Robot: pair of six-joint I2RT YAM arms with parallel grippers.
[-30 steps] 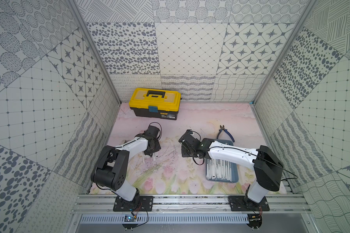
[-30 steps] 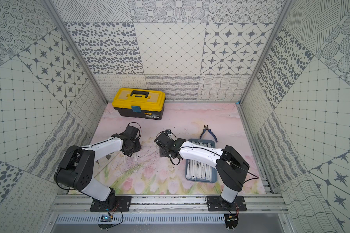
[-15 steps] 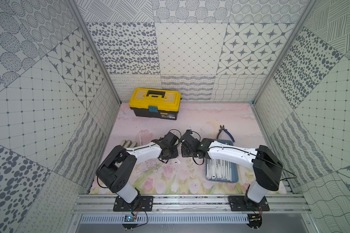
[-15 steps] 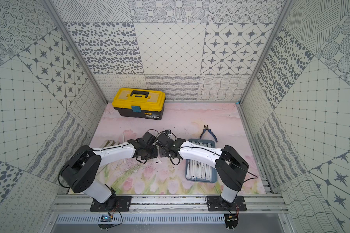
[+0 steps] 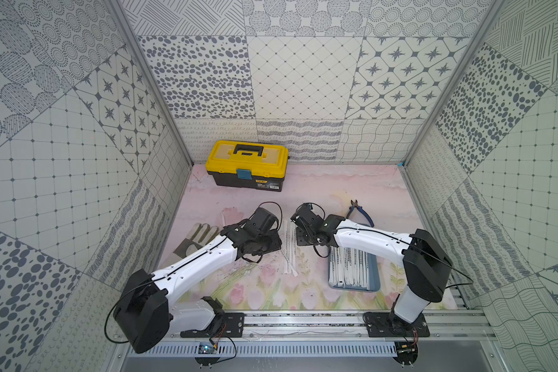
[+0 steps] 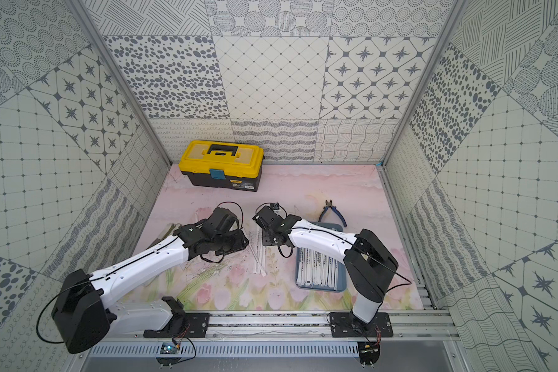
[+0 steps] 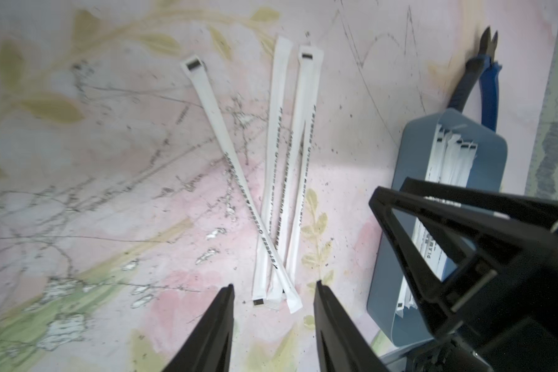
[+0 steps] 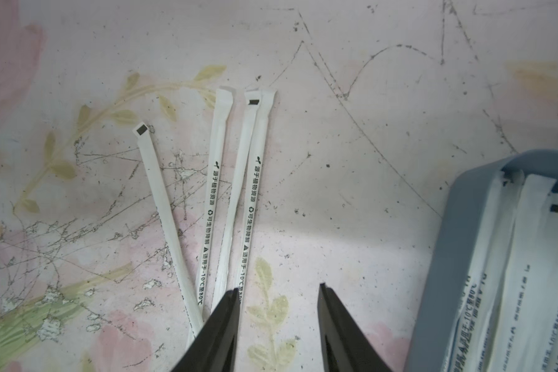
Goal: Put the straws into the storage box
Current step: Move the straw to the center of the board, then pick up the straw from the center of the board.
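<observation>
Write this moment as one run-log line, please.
left gripper: open, empty | right gripper: open, empty | loose straws: on table | storage box: partly filled

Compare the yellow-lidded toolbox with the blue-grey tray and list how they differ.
Colour: the toolbox has a yellow lid on a black body; the storage box is blue-grey throughout. State: the toolbox is closed, with a black handle; the storage box is open, shallow and holds wrapped straws. Place: the toolbox stands by the back wall; the storage box lies nearer the front. Both are rectangular and rest on the floral mat.
</observation>
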